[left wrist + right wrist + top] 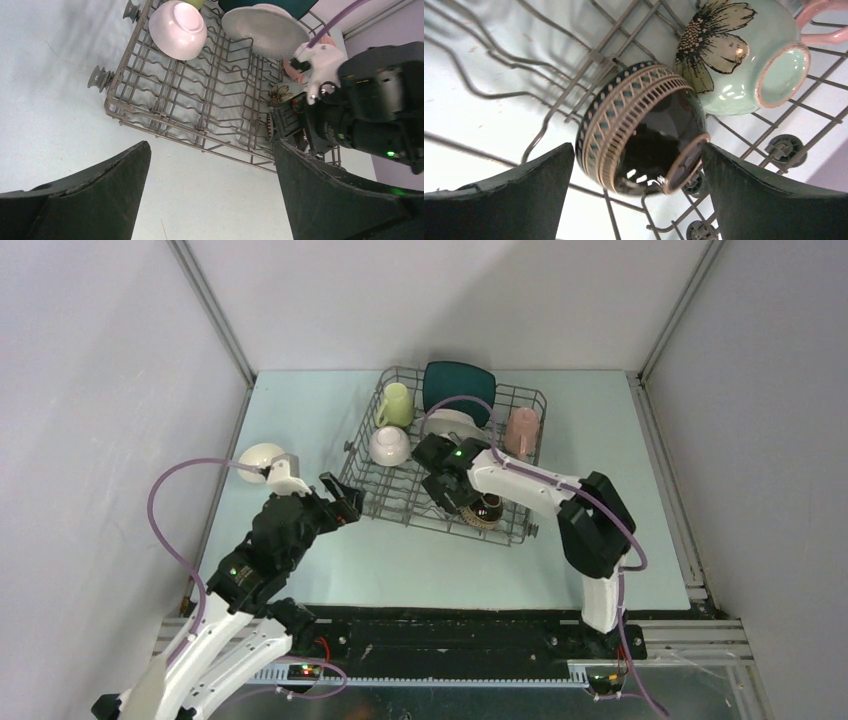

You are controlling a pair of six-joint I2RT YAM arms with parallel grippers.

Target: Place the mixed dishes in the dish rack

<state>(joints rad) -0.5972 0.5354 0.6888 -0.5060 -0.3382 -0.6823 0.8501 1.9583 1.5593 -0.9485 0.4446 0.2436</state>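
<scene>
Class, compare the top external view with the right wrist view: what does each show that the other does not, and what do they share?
Only the top view shows the teal square plate, the yellow-green mug and a white bowl sitting outside the dish rack. Only the wrist view shows the pale green bowl with its dark flower. Both show the dark brown bowl lying in that rack, and part of the pink cup.
</scene>
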